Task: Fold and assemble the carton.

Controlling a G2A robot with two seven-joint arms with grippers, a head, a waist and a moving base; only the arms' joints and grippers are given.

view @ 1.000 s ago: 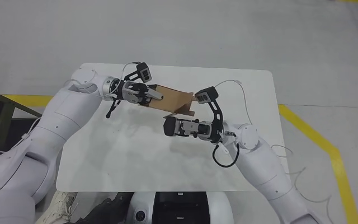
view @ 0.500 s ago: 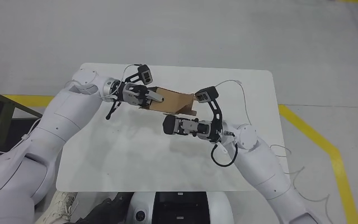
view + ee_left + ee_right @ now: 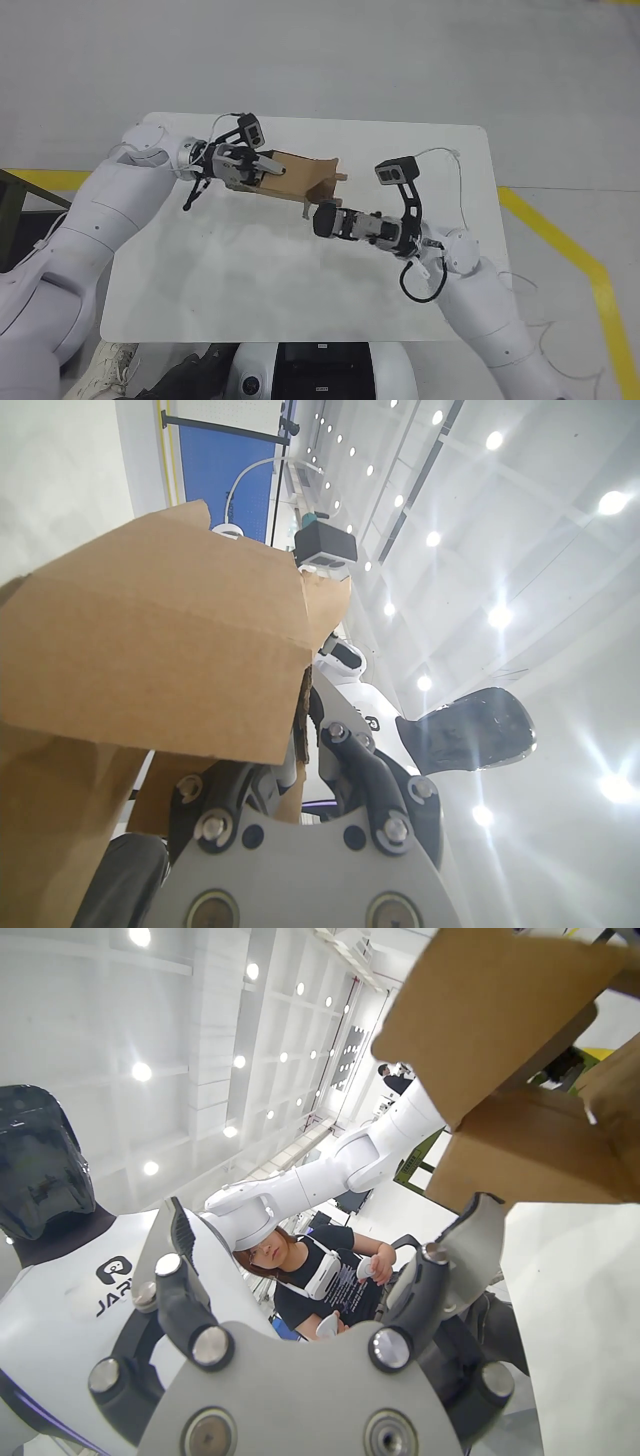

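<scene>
Carton [image 3: 300, 178] lies lengthwise left-right, open end toward right gripper [image 3: 321, 217]; left gripper [image 3: 273, 171] opposite; left shut on carton, right spread open.

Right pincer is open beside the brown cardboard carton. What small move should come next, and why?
Probably ease the right pincer forward until the brown cardboard carton's nearest flap sits between its fingers, then close. That pincer is open, gripping nothing, right beside that end, while the left pincer is at the opposite end.
</scene>
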